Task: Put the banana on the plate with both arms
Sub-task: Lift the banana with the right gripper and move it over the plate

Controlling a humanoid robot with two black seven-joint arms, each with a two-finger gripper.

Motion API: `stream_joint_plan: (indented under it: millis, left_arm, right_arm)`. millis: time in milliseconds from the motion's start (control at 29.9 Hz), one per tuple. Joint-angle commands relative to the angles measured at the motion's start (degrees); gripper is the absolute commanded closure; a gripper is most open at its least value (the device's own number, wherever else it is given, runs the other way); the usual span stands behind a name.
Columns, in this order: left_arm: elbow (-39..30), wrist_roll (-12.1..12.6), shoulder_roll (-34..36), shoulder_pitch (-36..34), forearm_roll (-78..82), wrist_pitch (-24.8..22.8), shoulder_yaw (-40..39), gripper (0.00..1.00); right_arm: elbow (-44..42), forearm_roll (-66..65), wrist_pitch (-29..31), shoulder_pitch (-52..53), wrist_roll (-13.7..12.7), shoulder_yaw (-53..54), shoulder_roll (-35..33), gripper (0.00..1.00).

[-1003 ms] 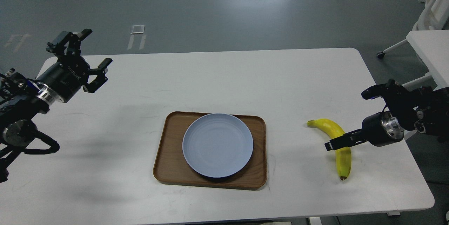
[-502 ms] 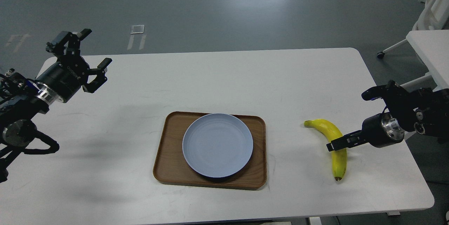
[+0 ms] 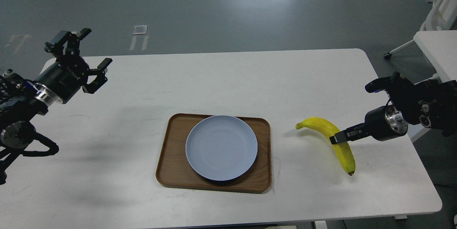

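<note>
The yellow banana (image 3: 321,124) is to the right of the plate, stem end pointing left and brown tip toward the table's front. My right gripper (image 3: 337,139) comes in from the right and is shut on the banana's middle. The banana seems held just above the table. The pale blue-grey plate (image 3: 221,147) is empty and sits on a brown wooden tray (image 3: 167,166) at the table's centre front. My left gripper (image 3: 87,54) is open and empty, raised over the table's far left corner, well away from the plate.
The white table (image 3: 228,79) carries only the tray, plate and banana. A second white table (image 3: 433,45) and chair legs stand beyond the right edge. The grey floor lies behind.
My right gripper has moved left and a little up with the banana. The banana's stem end has swung toward the plate. The left arm has barely moved.
</note>
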Motion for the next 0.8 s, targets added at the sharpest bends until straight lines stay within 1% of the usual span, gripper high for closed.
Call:
stream_joint_plan:
  millis: [0, 100, 167, 234, 368, 535, 769]
  left_arm:
    - [0.0, 0.0, 0.0, -0.1, 0.1, 0.0, -0.2, 0.02]
    - [-0.1, 0.0, -0.1, -0.2, 0.1, 0.0, -0.2, 0.02]
    - [-0.1, 0.0, 0.0, -0.3, 0.1, 0.0, -0.2, 0.02]
    - [-0.1, 0.0, 0.0, -0.3, 0.0, 0.0, -0.2, 0.02]
    - [-0.7, 0.0, 0.2, -0.2, 0.1, 0.0, -0.2, 0.02]
    - [-0.8, 0.0, 0.2, -0.2, 0.0, 0.0, -0.5, 0.02]
    - [-0.8, 0.0, 0.2, -0.1, 0.0, 0.0, -0.8, 0.02]
  right_arm:
    - [1.3, 2.3, 0.1, 5.4, 0.0, 0.1, 1.6, 0.81]
    - [1.5, 6.6, 1.0, 8.8, 0.0, 0.1, 5.2, 0.80]
    - [1.8, 12.3, 1.5, 10.7, 0.0, 0.1, 9.5, 0.80]
    - [1.8, 14.4, 1.5, 11.1, 0.0, 0.1, 11.9, 0.80]
    - [1.4, 19.5, 1.2, 11.1, 0.0, 0.0, 19.8, 0.80]
    - [1.1, 25.3, 1.1, 10.4, 0.0, -0.1, 25.9, 0.79]
    - [-1.0, 27.6, 0.8, 7.3, 0.0, -0.2, 32.3, 0.77]
